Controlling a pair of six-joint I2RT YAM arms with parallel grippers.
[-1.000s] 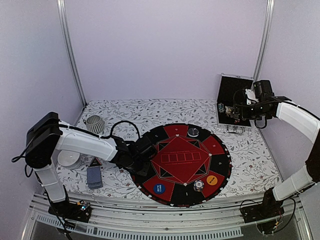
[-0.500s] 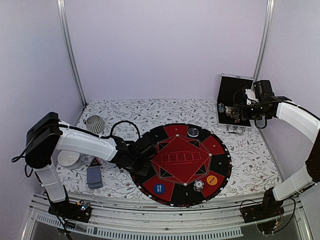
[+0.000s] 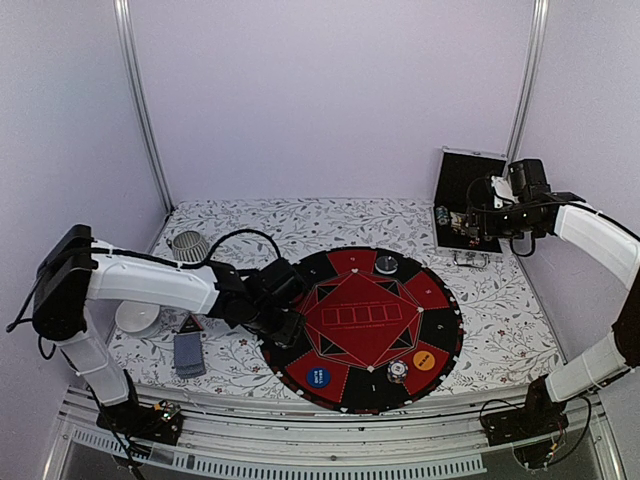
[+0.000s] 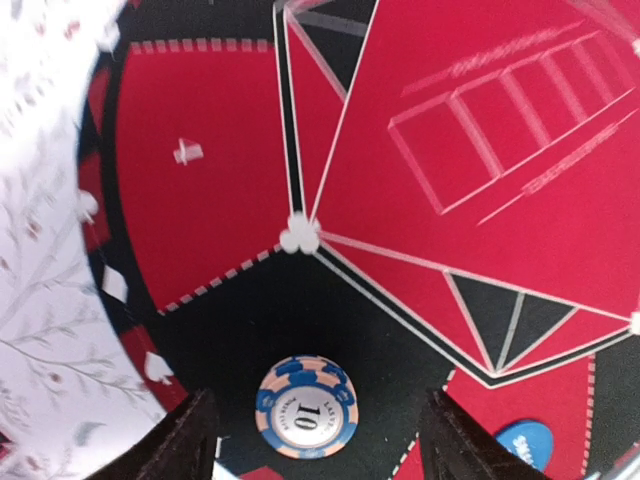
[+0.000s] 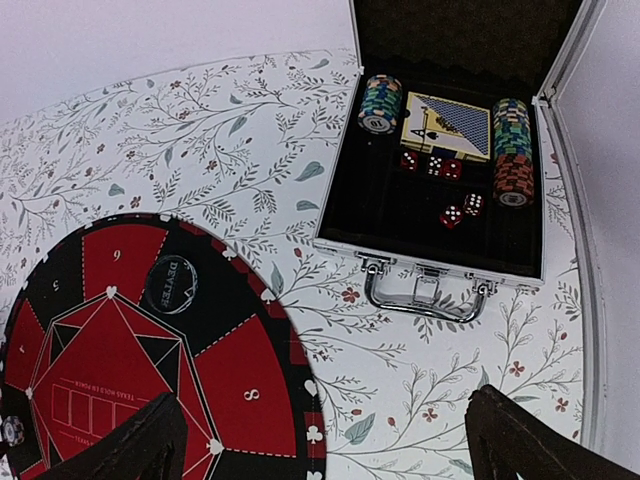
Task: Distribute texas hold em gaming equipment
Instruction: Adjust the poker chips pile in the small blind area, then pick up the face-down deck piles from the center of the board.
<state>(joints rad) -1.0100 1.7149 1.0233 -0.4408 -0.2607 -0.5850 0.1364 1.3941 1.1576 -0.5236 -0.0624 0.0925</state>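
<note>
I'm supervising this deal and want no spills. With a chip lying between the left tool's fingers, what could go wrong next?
1. The blue-and-peach striped poker chip lies between the left tool's open fingers near the round red-and-black mat's edge; a skewed lift could drag it.
2. The right tool hangs open by the black silver-edged case; reaching in might topple a chip stack onto the red dice.

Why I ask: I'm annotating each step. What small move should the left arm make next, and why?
Probably lift the left pincer straight up. The blue-striped chip lies flat on a black segment of the mat, between the parted fingers with gaps on both sides, so a vertical retreat should leave it undisturbed.
</note>
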